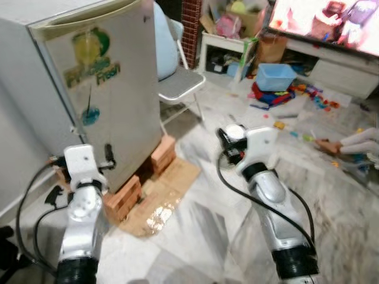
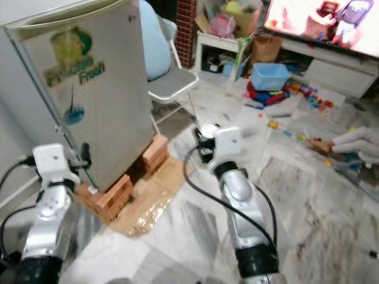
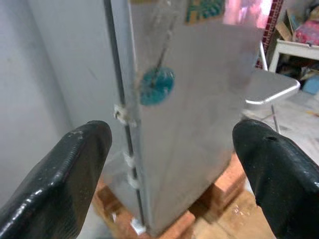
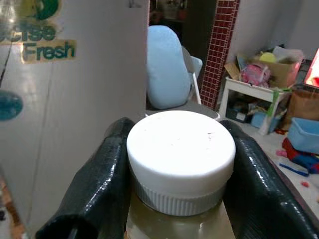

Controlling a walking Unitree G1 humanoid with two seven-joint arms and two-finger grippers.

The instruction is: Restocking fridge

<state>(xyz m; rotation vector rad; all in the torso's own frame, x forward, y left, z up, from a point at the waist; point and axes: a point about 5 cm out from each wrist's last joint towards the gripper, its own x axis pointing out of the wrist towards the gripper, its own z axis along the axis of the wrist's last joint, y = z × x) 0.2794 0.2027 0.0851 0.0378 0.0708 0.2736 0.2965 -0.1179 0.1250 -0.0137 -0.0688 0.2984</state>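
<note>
Fridge (image 1: pixel 100 89) sticker "Fresh"; jar (image 4: pixel 180 164) unlabelled.

Toys (image 1: pixel 308 94) litter marble floor (image 1: pixel 201 236) near folding chair (image 1: pixel 180 83).

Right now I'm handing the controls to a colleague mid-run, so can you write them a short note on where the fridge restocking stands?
Right end effector: shut on a jar with a white lid, held in front of the robot, to the right of the fridge.
Left end effector: open, holding nothing, raised near the fridge door's edge, not touching it.
Fridge: door shut; it stands on bricks over a sheet of cardboard.
Done: jar picked up and brought to the fridge.
Left: open the door, probably with the free left end effector, put the jar inside, close the door.
</note>
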